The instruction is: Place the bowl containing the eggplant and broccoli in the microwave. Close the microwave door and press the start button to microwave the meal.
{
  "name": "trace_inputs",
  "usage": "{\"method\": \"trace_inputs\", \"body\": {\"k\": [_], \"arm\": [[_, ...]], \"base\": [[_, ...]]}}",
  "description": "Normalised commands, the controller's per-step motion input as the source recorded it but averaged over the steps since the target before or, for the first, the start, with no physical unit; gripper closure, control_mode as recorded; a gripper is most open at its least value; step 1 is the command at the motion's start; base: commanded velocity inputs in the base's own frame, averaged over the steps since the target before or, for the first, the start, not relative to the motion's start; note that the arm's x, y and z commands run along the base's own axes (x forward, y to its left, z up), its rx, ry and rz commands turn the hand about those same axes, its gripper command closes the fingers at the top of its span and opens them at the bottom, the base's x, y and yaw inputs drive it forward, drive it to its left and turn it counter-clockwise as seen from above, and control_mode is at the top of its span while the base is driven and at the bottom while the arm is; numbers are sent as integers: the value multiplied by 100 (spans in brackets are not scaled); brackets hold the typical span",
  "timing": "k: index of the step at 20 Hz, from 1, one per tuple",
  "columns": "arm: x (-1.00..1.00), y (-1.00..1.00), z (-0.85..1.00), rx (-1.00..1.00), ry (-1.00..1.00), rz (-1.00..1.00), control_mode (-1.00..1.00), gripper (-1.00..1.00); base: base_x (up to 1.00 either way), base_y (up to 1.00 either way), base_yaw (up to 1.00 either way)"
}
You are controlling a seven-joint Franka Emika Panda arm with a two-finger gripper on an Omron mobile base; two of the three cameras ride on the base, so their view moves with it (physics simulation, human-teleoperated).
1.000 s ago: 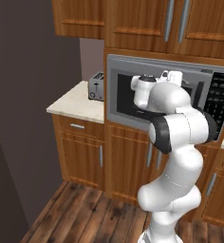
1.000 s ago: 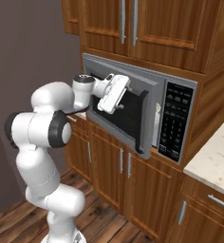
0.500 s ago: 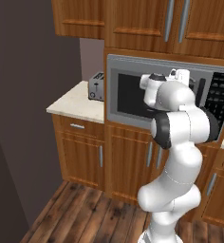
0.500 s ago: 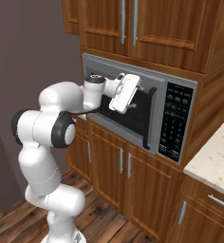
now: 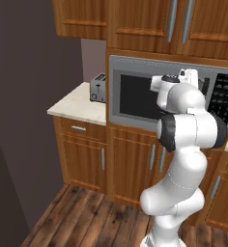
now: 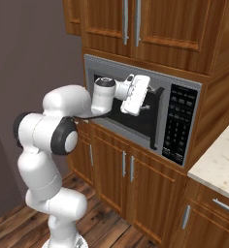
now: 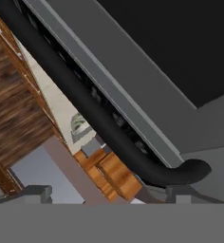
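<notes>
Over the last second the hand has swung from the left-middle of the microwave door (image 6: 123,109) across to its right side, and the gripper (image 6: 146,107) now sits right up at the black bar handle (image 7: 92,111) next to the keypad panel (image 6: 178,123). The microwave (image 5: 171,94) is still slightly ajar as far as I can see, door edge standing out from its grey frame, so my guess is the arm is pushing the door shut. In the hand view the handle runs diagonally just past the finger tips (image 7: 35,193), very close, but I can't tell if they're touching it, and I honestly can't tell how wide the gripper is either; it doesn't look like it's carrying anything. Toaster (image 5: 98,88) is on the bench (image 5: 77,103) to the left of the microwave. Can't spot the bowl anywhere here.
</notes>
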Motion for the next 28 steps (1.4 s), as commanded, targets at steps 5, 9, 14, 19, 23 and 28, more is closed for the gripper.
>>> {"method": "trace_inputs", "body": {"k": [5,9,14,19,23,28], "arm": [[64,-27,0,1,4,6,-100,-100],[44,-12,0,0,3,4,-100,-100],[-1,2,12,-4,-1,3,-100,-100],[-22,29,48,-4,-6,10,-100,-100],[-57,42,28,-2,-14,12,-100,-100],[-100,14,4,0,-15,15,-100,-100]], "base": [[0,0,0],[0,0,0],[0,0,0],[0,0,0],[0,0,0],[0,0,0]]}}
